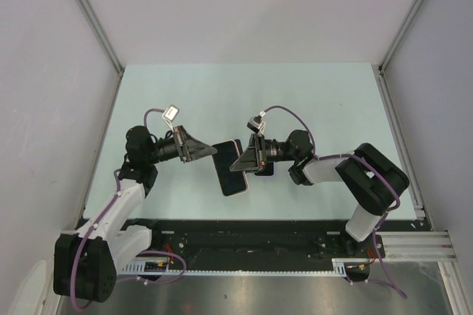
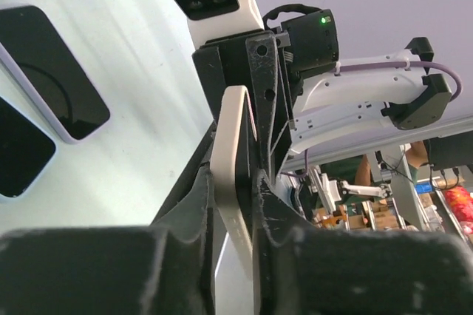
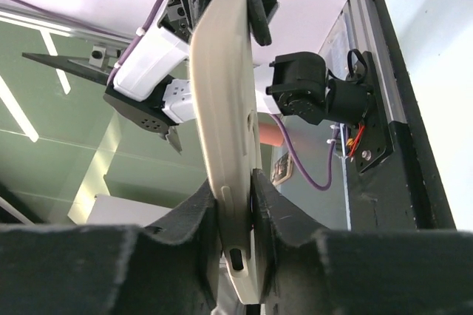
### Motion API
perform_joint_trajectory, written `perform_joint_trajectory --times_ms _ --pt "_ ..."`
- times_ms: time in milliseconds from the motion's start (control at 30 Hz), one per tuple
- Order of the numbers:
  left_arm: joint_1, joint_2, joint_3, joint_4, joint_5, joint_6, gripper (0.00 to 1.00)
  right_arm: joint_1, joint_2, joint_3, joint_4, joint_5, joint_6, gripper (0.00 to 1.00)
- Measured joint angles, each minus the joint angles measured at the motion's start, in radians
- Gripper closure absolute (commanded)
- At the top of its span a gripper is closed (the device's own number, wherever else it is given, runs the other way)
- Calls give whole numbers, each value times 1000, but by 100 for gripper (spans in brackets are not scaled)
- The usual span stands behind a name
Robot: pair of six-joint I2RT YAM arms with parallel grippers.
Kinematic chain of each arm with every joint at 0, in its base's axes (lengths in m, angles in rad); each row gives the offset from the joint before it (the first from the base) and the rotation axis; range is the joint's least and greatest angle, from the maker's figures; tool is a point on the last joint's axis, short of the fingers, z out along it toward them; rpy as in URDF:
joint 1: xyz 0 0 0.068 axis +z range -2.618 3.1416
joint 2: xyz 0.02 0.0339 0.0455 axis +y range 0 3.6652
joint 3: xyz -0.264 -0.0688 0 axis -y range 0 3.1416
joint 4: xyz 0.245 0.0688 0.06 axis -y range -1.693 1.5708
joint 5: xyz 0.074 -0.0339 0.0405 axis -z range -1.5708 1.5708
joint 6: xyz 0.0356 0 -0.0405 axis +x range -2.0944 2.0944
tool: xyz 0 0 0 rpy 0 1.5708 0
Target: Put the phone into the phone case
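Observation:
A cream phone case (image 3: 224, 86) is held flat above the table, at both long sides. My right gripper (image 3: 235, 182) is shut on its side with the port hole and button bumps. My left gripper (image 2: 235, 174) is shut on the other side of the case (image 2: 230, 145). Whether anything sits inside the case cannot be told. In the top view the two grippers, left (image 1: 209, 152) and right (image 1: 239, 161), meet at the table's middle. A black-screened phone with a pale lavender rim (image 2: 52, 71) lies flat on the table below them, and it also shows in the top view (image 1: 233, 180).
A second dark phone (image 2: 18, 156) lies flat beside the lavender-rimmed one. The pale green table (image 1: 310, 100) is enclosed by grey walls at the back and both sides. A black rail (image 1: 251, 237) runs along the near edge by the arm bases.

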Motion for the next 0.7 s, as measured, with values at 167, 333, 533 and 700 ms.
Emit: perform_joint_trajectory --times_ms 167,333,533,700 --pt "0 2 2 -24 1 2 100 3 16 -1 3 3 -2 62" --pt "0 2 21 -108 1 68 83 6 23 -3 -2 6 2 74" --pt "1 -3 23 -190 -7 116 49 13 39 -4 -1 36 14 87" --pt "0 -62 20 -230 -4 131 41 2 40 -4 -2 89 27 86"
